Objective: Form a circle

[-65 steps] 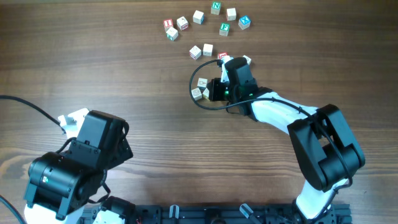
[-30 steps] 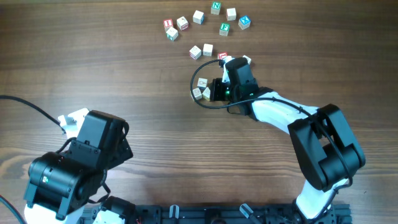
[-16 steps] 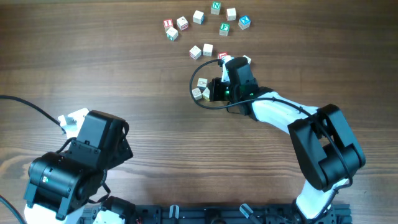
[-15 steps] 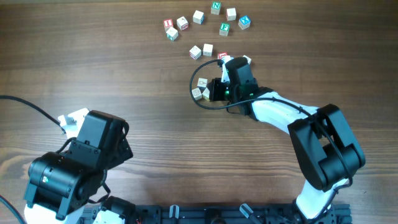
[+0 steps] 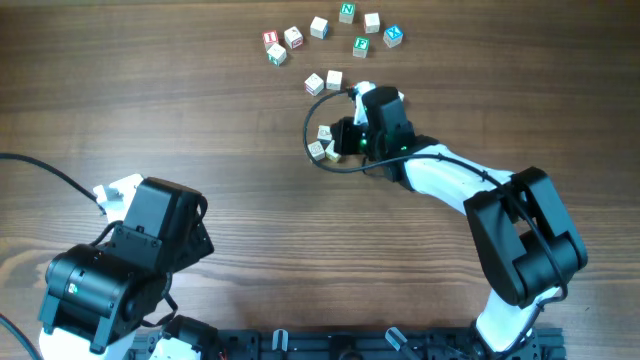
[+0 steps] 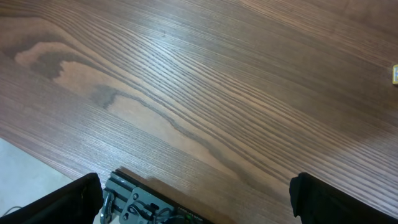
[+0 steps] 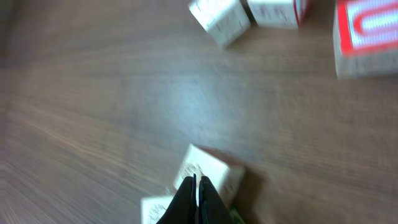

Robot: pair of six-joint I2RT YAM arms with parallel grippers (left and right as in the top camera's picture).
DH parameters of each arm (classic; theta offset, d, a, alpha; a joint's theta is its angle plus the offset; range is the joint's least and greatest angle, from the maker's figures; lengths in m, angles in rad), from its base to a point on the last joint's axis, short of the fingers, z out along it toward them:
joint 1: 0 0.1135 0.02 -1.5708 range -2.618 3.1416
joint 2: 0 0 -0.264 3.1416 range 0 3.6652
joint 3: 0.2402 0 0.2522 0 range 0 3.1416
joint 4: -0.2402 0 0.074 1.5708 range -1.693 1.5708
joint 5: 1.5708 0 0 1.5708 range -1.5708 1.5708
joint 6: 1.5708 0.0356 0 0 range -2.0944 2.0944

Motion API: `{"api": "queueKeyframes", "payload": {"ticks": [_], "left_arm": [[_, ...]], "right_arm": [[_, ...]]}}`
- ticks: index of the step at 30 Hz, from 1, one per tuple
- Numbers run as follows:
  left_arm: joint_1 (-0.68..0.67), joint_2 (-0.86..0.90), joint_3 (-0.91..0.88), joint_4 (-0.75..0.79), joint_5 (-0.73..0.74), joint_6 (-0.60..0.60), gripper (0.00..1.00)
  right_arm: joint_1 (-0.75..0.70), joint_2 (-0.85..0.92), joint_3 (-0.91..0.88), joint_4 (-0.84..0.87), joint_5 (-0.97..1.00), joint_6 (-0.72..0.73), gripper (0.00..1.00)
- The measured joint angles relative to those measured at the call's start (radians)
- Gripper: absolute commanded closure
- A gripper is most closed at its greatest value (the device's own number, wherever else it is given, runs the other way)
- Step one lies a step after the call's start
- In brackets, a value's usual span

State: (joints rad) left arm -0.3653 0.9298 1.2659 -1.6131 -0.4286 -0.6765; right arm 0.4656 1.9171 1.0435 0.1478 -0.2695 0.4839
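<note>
Right gripper pinched shut, empty, tips against alphabet cube, likely nudging it toward far arc of cubes. Left gripper wide, idle near-left.

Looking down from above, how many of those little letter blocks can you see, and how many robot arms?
Wooden alphabet cubes: 14 in view; more may be hidden beside the right gripper
Robot arms: 2
Total: 16
</note>
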Motion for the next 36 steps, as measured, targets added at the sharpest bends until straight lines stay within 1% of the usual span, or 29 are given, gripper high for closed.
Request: {"api": "queueKeyframes", "payload": {"ticks": [5,10,14,17,21,23,28,36], "left_arm": [[0.0,0.0,0.0,0.0,0.0,0.0,0.0],[0.0,0.0,0.0,0.0,0.0,0.0,0.0],[0.0,0.0,0.0,0.0,0.0,0.0,0.0],[0.0,0.0,0.0,0.0,0.0,0.0,0.0],[0.0,0.0,0.0,0.0,0.0,0.0,0.0],[0.0,0.0,0.0,0.0,0.0,0.0,0.0],[0.0,0.0,0.0,0.0,0.0,0.0,0.0],[0.0,0.0,0.0,0.0,0.0,0.0,0.0]], "right_arm": [[0.003,0.0,0.039,0.011,0.001,-0.004,0.95],[0.055,0.0,0.083,-0.059,0.06,-0.022,0.95],[0.091,0.0,0.114,-0.067,0.104,-0.038,0.95],[0.108,0.026,0.163,-0.116,0.133,-0.044,0.95],[0.119,0.117,0.283,-0.251,0.167,-0.059,0.95],[0.129,0.145,0.319,-0.277,0.19,-0.067,0.95],[0.174,0.15,0.334,-0.317,0.249,-0.071,0.95],[0.173,0.15,0.334,-0.373,0.301,-0.074,0.95]]}}
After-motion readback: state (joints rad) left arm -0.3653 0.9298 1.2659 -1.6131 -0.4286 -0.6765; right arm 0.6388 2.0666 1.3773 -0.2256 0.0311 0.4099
